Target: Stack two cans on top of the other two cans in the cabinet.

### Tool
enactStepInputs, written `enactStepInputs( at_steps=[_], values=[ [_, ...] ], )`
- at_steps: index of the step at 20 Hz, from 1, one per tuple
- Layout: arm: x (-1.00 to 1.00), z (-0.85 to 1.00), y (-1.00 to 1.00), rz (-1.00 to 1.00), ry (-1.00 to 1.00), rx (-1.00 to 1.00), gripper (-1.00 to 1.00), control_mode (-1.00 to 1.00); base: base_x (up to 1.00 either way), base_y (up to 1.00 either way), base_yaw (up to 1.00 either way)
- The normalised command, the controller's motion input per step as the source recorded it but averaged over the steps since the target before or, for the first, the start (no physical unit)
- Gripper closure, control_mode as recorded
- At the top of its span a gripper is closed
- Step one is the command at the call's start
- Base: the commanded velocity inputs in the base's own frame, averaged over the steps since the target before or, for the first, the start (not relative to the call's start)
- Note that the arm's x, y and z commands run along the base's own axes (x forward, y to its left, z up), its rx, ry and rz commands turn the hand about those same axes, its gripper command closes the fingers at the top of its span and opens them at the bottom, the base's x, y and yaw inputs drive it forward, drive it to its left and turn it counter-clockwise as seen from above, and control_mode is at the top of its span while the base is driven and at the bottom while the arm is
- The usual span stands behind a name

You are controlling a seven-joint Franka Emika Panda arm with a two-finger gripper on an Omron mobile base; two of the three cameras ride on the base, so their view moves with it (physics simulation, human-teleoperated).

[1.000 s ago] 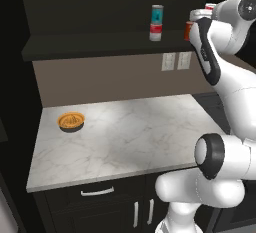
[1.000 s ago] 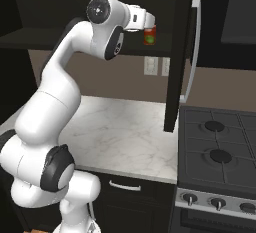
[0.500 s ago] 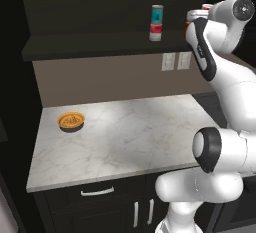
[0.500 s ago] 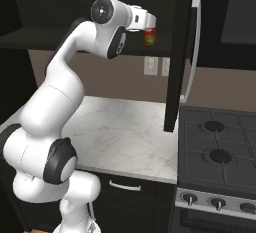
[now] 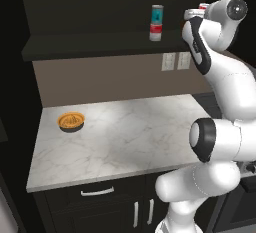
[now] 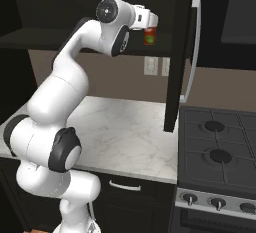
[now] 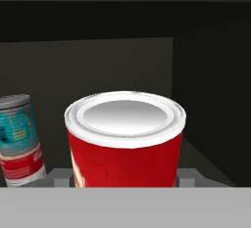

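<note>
Fingers [image 7: 126, 180]: clenched on the red can [image 7: 125, 141], one either side of it
Red can: up at the cabinet [image 5: 100, 44] shelf, right of the stack
Stack: teal can [image 5: 157, 14] on two-tone can [image 5: 156, 32], on the shelf
Bowl [image 5: 71, 122]: on counter [image 5: 130, 137], below cabinet

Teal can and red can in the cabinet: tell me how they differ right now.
The teal can stands on a red-and-white can, already stacked; the red can is between the hand's fingers. The teal can stands stacked to the left in the left base view; the red can is at the right, by the arm. Both are upright cylinders with pale lids, inside the cabinet.
</note>
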Motion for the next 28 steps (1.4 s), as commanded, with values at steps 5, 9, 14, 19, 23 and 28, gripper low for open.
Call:
enactStepInputs(
  at_steps=[5,9,14,19,23,28],
  values=[
    [0.28,0.0,-0.15,0.0,0.02,0.0,1.0,-1.0,0.0,0.0,0.0],
    [0.3,0.0,-0.14,0.0,0.0,0.0,1.0,-1.0,0.0,0.0,0.0],
    [0.27,0.0,-0.03,0.0,0.0,0.0,1.0,-1.0,0.0,0.0,0.0],
    [0.16,-0.02,0.0,0.0,0.0,0.0,1.0,-1.0,0.0,0.0,0.0],
    [0.17,-0.03,0.0,0.0,0.0,0.0,1.0,-1.0,0.0,0.0,0.0],
    [0.17,-0.02,0.0,0.0,0.0,0.0,1.0,-1.0,0.0,0.0,0.0]
  ],
)
